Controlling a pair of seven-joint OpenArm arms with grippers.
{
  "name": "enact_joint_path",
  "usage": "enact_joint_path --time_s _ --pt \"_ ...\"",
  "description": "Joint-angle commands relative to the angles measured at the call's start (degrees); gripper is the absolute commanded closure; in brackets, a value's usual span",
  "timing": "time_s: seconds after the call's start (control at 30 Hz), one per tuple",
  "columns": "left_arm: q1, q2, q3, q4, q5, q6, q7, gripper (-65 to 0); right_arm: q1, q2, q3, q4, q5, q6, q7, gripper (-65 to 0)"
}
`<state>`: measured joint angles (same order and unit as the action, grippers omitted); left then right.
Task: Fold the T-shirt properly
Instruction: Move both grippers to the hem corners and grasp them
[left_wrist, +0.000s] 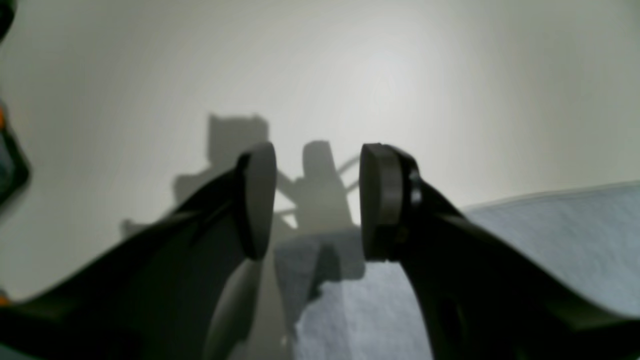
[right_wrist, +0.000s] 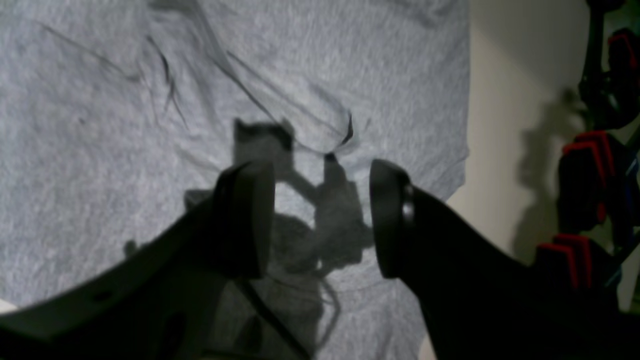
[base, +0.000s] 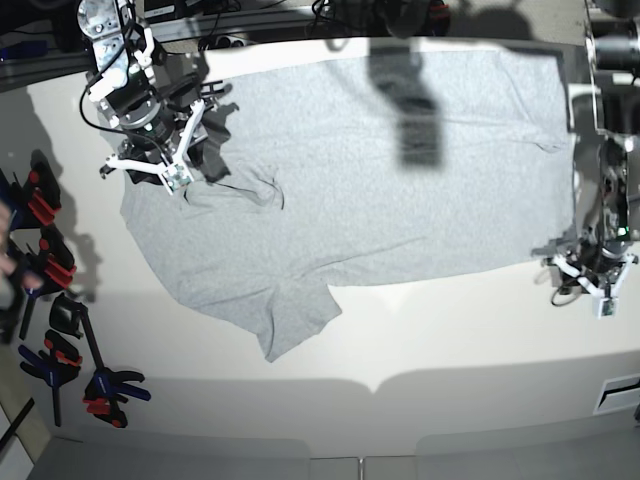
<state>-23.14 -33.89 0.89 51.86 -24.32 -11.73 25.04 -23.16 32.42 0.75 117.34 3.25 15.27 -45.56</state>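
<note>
T-shirt (base: 380, 170) is spread plain side up across the upper middle of the base frame, one sleeve trailing toward the lower left, on the white table (base: 400, 340). My right gripper (base: 160, 150) hangs at the upper left over the collar end, jaws apart and empty; its wrist camera fills with grey cloth (right_wrist: 150, 125) and a small raised fold between the pads (right_wrist: 250, 220), a detail the base view barely hints at. My left gripper (base: 590, 275) sits at the right edge by the hem corner, released; its wrist view shows bare table above and the grey shirt's corner from lower middle to right. Clamps (base: 60, 330) line the left edge.
</note>
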Motion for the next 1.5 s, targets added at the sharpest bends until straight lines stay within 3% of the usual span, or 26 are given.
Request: enact_joint_path --time_s 0.0,0.03,0.17,0.4,0.43,0.5,0.57,0.63,0.87,0.93,1.03,1.27,1.37,1.47 --pt "-3.02 -1.40 -0.48 -2.82 -0.74 0.22 -1.22 -25.7 0.26 0.72 0.42 1.36 0.04 -0.28 0.87 -29.1" --pt "-4.66 -1.49 -0.48 -6.58 -2.58 -0.02 -0.42 -25.7 0.28 0.72 0.42 1.51 0.09 -0.28 0.90 -29.1" --pt "-8.57 -1.38 -0.48 -17.64 -8.44 -6.40 0.57 -25.7 0.26 0.72 0.39 1.60 0.44 -0.28 0.94 -29.1" --pt "-7.21 -1.36 -0.48 -23.04 -7.23 -8.39 1.09 -25.6 0.26 0.72 0.39 1.60 0.44 -0.28 0.87 -29.1" --pt "-6.78 -1.38 -0.48 -23.02 -7.34 -8.98 2.51 -25.6 0.26 0.72 0.39 1.60 0.42 -0.28 0.85 -29.1" --pt "-6.36 -1.33 -0.48 -23.02 -7.87 -13.44 7.58 -25.6 0.26 0.72 0.39 1.60 0.44 -0.28 0.94 -29.1" --pt "-5.86 -1.36 -0.48 -23.02 -11.04 -18.05 13.94 -25.6 0.26 0.72 0.39 1.60 0.42 -0.28 0.96 -29.1" --pt "-5.38 -1.36 -0.48 -22.95 -14.51 -20.76 16.87 -25.6 0.28 0.72 0.39 1.60 0.42 -0.28 1.01 -29.1" --pt "-5.49 -1.36 -0.48 -22.84 -19.34 -21.35 16.09 -23.4 0.31 0.72 0.39 1.57 0.44 -0.31 4.39 -29.1" --pt "-5.42 -1.33 -0.48 -22.84 -19.28 -21.35 12.79 -16.2 1.11 0.70 0.39 1.53 1.64 -0.31 5.35 -29.1" --pt "-5.46 -1.36 -0.48 -22.84 -19.28 -21.35 9.03 0.0 5.62 0.22 0.39 0.52 7.08 -0.31 2.67 -29.0" --pt "-5.42 -0.74 -0.48 -22.86 -19.28 -21.35 9.86 0.0 24.74 -5.22 0.39 -11.08 9.40 -0.24 2.47 -29.0" --pt "-5.42 -0.39 -0.48 -22.86 -19.30 -21.35 9.77 0.0 34.95 -8.50 0.39 -22.25 9.20 0.42 2.75 -29.0" --pt "-5.42 -0.13 -0.48 -22.86 -19.30 -21.35 9.64 0.0 45.11 -11.15 0.39 -37.44 7.32 3.17 6.14 -29.0"
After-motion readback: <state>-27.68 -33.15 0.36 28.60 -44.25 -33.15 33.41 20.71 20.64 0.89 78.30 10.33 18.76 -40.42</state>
